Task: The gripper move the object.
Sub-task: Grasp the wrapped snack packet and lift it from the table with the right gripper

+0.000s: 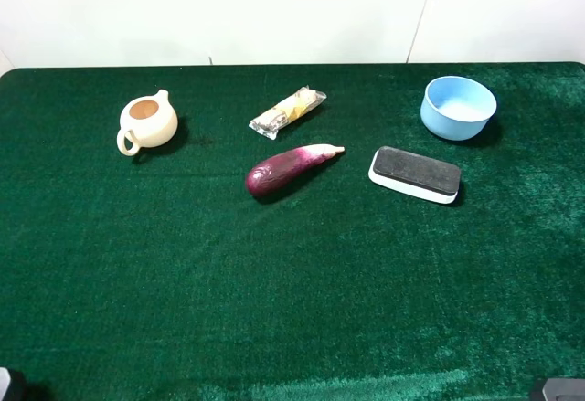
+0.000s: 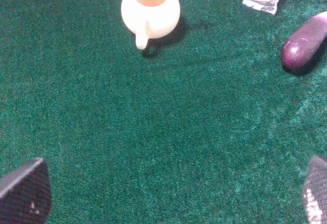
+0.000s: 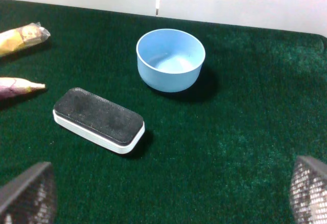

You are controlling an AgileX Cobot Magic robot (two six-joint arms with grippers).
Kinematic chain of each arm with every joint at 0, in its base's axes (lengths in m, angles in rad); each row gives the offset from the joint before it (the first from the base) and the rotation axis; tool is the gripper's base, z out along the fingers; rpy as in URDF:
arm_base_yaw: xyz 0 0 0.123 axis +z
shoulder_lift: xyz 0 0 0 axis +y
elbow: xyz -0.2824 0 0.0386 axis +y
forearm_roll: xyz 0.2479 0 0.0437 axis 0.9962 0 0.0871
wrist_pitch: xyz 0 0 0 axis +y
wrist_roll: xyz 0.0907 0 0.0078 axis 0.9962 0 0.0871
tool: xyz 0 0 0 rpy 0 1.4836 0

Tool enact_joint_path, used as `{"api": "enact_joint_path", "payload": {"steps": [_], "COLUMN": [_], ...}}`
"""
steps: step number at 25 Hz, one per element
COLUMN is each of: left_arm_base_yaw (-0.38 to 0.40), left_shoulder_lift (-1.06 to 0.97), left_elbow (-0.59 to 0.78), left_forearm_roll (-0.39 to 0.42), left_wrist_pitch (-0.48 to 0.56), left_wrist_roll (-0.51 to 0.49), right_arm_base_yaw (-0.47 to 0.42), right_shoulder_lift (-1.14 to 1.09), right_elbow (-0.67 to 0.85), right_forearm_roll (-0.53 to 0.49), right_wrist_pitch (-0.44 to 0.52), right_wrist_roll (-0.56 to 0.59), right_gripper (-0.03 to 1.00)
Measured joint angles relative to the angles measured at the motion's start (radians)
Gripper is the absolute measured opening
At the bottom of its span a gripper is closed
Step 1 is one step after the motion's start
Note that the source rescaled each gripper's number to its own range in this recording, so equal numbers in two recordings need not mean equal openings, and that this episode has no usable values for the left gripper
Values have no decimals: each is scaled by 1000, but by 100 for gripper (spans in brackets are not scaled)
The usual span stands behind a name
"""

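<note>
Snack pkt diag., long axis roughly parallel w/ eggplant

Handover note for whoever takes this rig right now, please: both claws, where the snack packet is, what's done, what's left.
Left claw: open, empty, over bare cloth short of the teapot.
Right claw: open, empty, facing the eraser and bowl.
Snack packet: flat on the green table, just behind the eggplant, neither claw near it.
Done: no grasp yet.
Left: reach the packet, close on it, move it.
</note>
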Motion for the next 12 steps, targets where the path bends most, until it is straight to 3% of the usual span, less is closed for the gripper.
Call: {"api": "enact_joint_path", "payload": {"steps": [12], "left_arm_base_yaw": [0], "left_shoulder_lift": [0], "left_elbow": [0], "left_forearm_roll": [0], "left_wrist_pitch": [0], "left_wrist_roll": [0], "right_arm_base_yaw": [0], "right_shoulder_lift": [0], "right_elbow": [0], "right_forearm_roll": [0], "right_wrist_pitch": [0], "right_wrist_roll": [0], "right_gripper": [100]}}
